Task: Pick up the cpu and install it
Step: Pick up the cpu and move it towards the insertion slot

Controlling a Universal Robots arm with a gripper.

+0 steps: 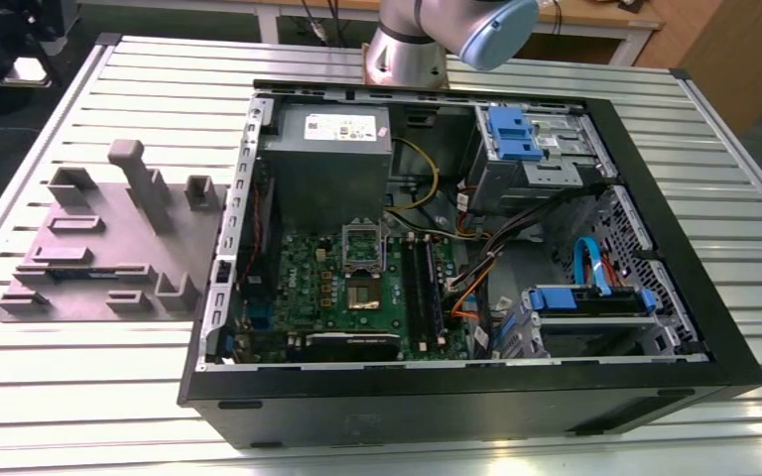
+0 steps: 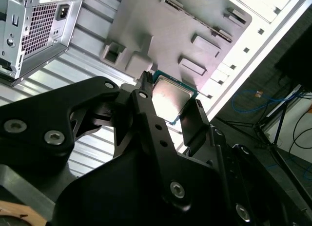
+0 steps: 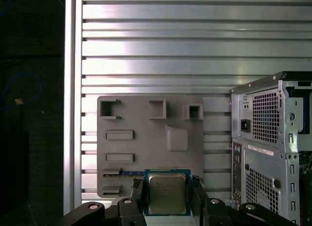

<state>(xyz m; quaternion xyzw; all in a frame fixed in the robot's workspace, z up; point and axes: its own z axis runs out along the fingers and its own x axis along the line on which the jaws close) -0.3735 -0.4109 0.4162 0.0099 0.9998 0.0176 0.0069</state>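
Note:
The cpu (image 3: 167, 193) is a small square chip with a silver metal top and a green rim. My gripper (image 3: 167, 200) is shut on it, one black finger (image 3: 138, 196) pressed against each side. In both wrist views the chip hangs well above the grey fixture plate (image 3: 146, 138). The second wrist view shows the same cpu (image 2: 171, 99) between the fingers of the gripper (image 2: 170, 108). In the exterior view the open computer case (image 1: 698, 327) holds the green motherboard (image 1: 305, 283), with its socket (image 1: 364, 294) near the middle. My arm (image 1: 415, 45) rises out of the top of that view.
The grey fixture plate (image 1: 103, 248) with raised holders lies on the slatted metal table (image 1: 76, 407), at the exterior view's left of the case. Inside the case are a grey power supply (image 1: 325, 164), black memory sticks (image 1: 421, 278), cables and blue drive bays (image 1: 514, 134).

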